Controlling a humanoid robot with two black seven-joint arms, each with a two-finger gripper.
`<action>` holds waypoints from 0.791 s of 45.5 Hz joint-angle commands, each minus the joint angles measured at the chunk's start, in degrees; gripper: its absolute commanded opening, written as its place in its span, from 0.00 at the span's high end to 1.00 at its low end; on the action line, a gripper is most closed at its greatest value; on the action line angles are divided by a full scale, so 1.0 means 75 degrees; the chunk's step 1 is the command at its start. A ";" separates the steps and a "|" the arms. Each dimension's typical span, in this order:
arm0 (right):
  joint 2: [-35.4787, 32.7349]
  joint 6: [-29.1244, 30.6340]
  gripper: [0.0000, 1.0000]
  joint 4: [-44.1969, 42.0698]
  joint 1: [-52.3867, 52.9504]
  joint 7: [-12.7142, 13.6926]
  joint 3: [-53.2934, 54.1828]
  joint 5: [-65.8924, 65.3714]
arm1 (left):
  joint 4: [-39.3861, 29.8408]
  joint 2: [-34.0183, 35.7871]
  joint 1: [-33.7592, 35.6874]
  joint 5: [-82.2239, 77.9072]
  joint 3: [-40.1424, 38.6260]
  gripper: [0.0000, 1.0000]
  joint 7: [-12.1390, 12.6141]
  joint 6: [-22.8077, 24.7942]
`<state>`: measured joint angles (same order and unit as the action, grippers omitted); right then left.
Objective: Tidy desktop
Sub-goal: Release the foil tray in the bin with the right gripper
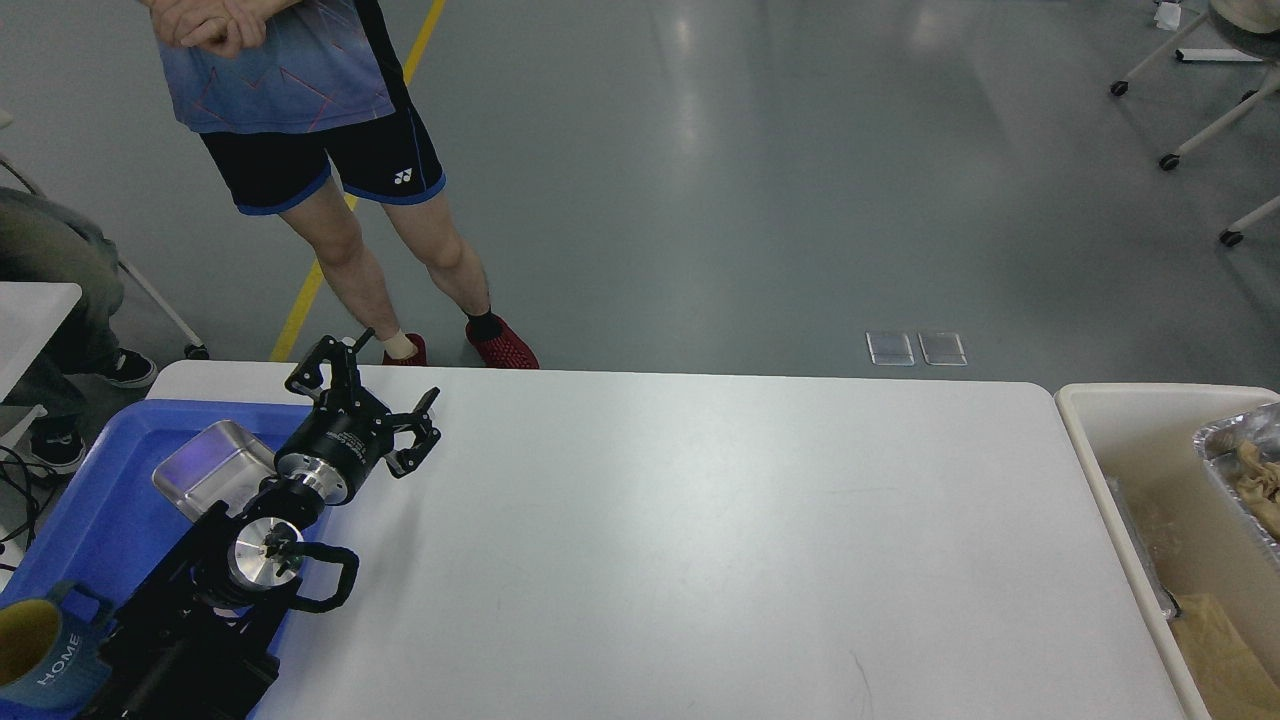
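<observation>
The white desktop (700,540) fills the middle of the head view. My left gripper (395,370) hovers over its far left corner, open, with nothing between its fingers. My right gripper is out of view. A foil tray (1240,470) holding crumpled brown paper lies in the cream bin (1110,440) at the right edge, mostly cut off by the frame.
A blue tray (90,500) at the left holds a shiny metal box (205,465) and a blue mug (45,660) marked HOME. A person (340,150) stands just beyond the table's far left edge. Brown paper (1225,650) lies in the bin's near end.
</observation>
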<state>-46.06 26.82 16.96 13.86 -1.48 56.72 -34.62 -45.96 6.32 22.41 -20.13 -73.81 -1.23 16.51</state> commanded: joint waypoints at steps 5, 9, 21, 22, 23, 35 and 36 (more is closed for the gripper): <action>0.0188 -0.1114 0.00 0.0012 0.0074 -0.0003 0.0043 0.0057 | 0.0000 0.0001 -0.0011 0.0000 0.0009 0.04 0.0000 0.0001; 0.0200 -0.1126 0.00 0.0024 0.0086 -0.0003 0.0043 0.0057 | 0.0000 0.0001 -0.0035 0.0000 -0.0003 0.04 0.0000 0.0013; 0.0200 -0.1196 0.00 0.0047 0.0518 -0.0003 0.0043 0.0116 | -0.0012 0.0024 -0.0105 0.0000 -0.0003 0.04 0.0001 0.0013; 0.0200 -0.1208 0.00 0.0036 0.0647 -0.0003 0.0054 0.0116 | -0.0012 0.0024 -0.0105 0.0000 -0.0003 0.04 0.0012 0.0013; 0.0211 -0.1231 0.00 0.0047 0.0799 -0.0003 0.0089 0.0139 | -0.0012 0.0024 -0.0105 0.0000 -0.0003 0.04 0.0012 0.0013; 0.0516 -0.1255 0.00 0.0106 0.2428 -0.0014 0.0218 0.2014 | -0.0036 0.0024 -0.0105 0.0000 -0.0015 0.04 0.0012 -0.0011; 0.0551 -0.1255 0.00 0.0106 0.2534 -0.0003 0.0218 0.2061 | -0.0036 0.0024 -0.0105 0.0000 -0.0015 0.04 0.0001 -0.0011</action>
<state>-42.77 17.55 17.41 28.43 -1.53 58.36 -22.99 -46.12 6.51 21.62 -20.13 -73.91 -1.15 16.61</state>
